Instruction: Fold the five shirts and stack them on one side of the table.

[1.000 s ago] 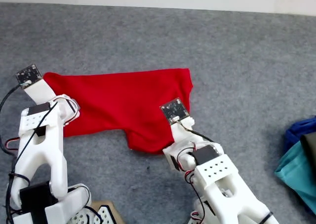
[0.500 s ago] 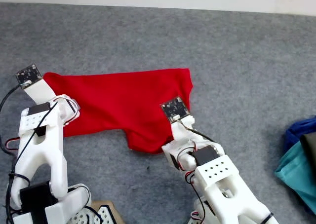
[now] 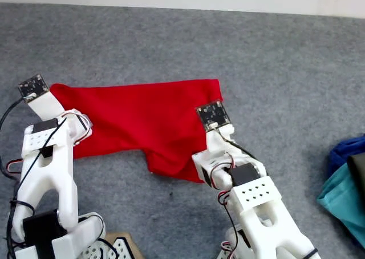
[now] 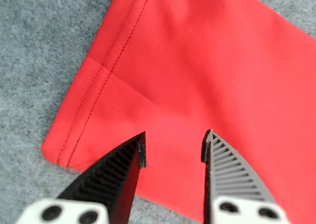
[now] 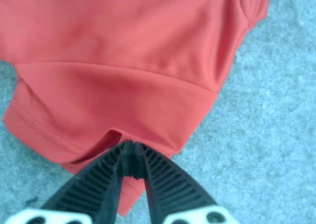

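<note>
A red shirt (image 3: 137, 119) lies spread on the grey table, with its lower part bunched toward the right arm. My left gripper (image 4: 174, 146) is open just above the shirt's left hemmed corner (image 4: 74, 145), with red cloth between and below its fingertips. My right gripper (image 5: 132, 157) is shut and empty over the red shirt (image 5: 123, 81), just above a raised fold at its near edge beside the sleeve. In the high view the left arm (image 3: 48, 156) stands at the shirt's left end. The right arm (image 3: 239, 185) stands at its lower right.
A pile of other shirts lies at the table's right edge, a blue one (image 3: 347, 148) over a teal one (image 3: 342, 205). Bare grey surface lies beyond the red shirt and between it and the pile. A tan object (image 3: 117, 240) sits at the near edge between the arm bases.
The right arm has shifted right and away from its base, while the red shirt has stayed where it was. The left arm has kept still.
</note>
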Motion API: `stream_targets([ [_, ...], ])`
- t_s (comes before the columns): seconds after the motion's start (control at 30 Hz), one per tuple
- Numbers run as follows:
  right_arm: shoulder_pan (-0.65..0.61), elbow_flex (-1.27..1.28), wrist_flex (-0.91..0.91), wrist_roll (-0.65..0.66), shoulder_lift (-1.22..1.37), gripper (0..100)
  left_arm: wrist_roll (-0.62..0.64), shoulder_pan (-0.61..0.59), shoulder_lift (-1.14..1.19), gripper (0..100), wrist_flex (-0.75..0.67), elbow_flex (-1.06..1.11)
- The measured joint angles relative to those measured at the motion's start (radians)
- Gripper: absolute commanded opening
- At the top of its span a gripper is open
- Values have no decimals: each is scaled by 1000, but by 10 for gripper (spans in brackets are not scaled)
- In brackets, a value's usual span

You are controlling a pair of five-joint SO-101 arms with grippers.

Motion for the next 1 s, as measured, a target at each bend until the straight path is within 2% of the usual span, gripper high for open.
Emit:
stream_targets([
  [0.2, 0, 0, 66, -3, 0, 126, 0, 0, 0, 204, 0, 0],
  [0.37, -41, 12, 150, -40, -2, 126, 0, 0, 0, 204, 0, 0],
  [0.6, -130, 46, 152, -48, -2, 131, 0, 0, 0, 204, 0, 0],
  [0.87, -133, 46, 187, -41, -6, 131, 0, 0, 0, 204, 0, 0],
  [1.0, -89, 44, 221, -38, -6, 131, 0, 0, 0, 204, 0, 0],
])
